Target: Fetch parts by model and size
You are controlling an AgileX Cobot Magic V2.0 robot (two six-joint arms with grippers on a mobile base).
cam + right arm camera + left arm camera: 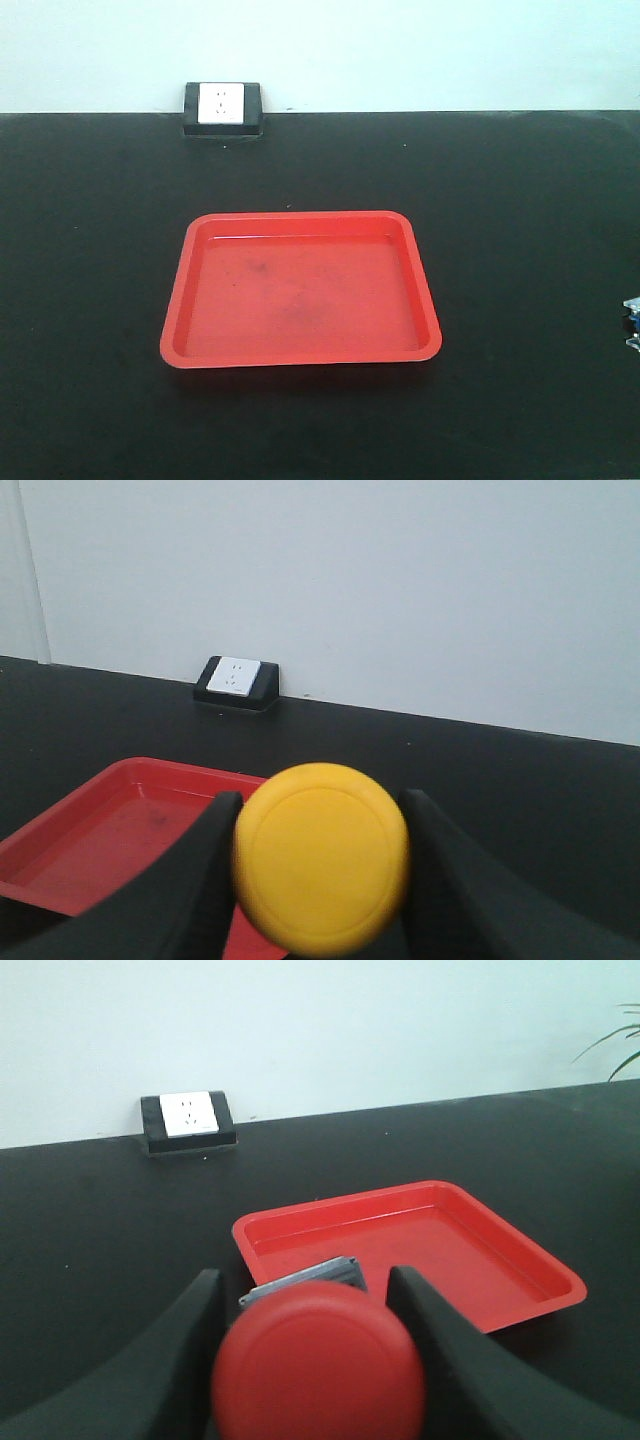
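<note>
The red-capped push-button switch fills the bottom of the left wrist view, its round cap facing the camera and its grey base pointing away. My left gripper is shut on it, one black finger on each side. In the right wrist view my right gripper is shut on the yellow-capped switch, whose cap hides its base. Both switches are held above the black table, near the red tray. Neither arm shows in the front view.
The red tray lies in the middle of the black table with nothing in it. A black-and-white socket box sits at the table's back edge by the wall. A small blue-grey thing pokes in at the right edge.
</note>
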